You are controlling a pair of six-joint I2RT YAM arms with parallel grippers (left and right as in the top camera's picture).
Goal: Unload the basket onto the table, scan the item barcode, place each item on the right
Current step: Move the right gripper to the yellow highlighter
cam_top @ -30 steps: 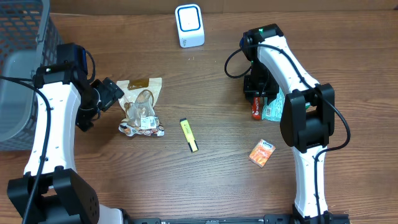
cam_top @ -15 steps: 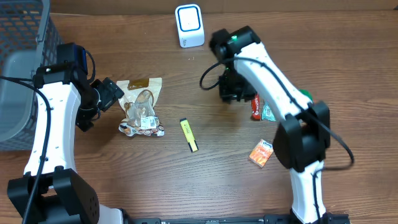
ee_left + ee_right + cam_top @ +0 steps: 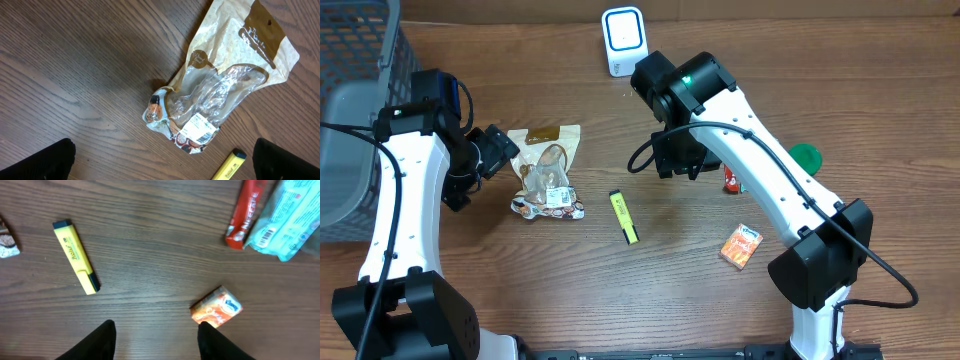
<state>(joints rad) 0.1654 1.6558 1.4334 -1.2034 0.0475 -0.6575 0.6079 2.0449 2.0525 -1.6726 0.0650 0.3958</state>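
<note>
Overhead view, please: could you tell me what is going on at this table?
Neither arm holds anything. The left gripper hovers open by the snack bag. The right gripper hangs open above the table, near the yellow highlighter. The white scanner stands untouched at the far edge.

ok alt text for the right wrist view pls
Looking straight down at a wooden table, the right arm's two dark fingers stand apart and empty at the bottom edge. On the table lie a yellow highlighter at left, a small orange pack at lower right, and a red sachet beside a teal packet at top right.
</note>
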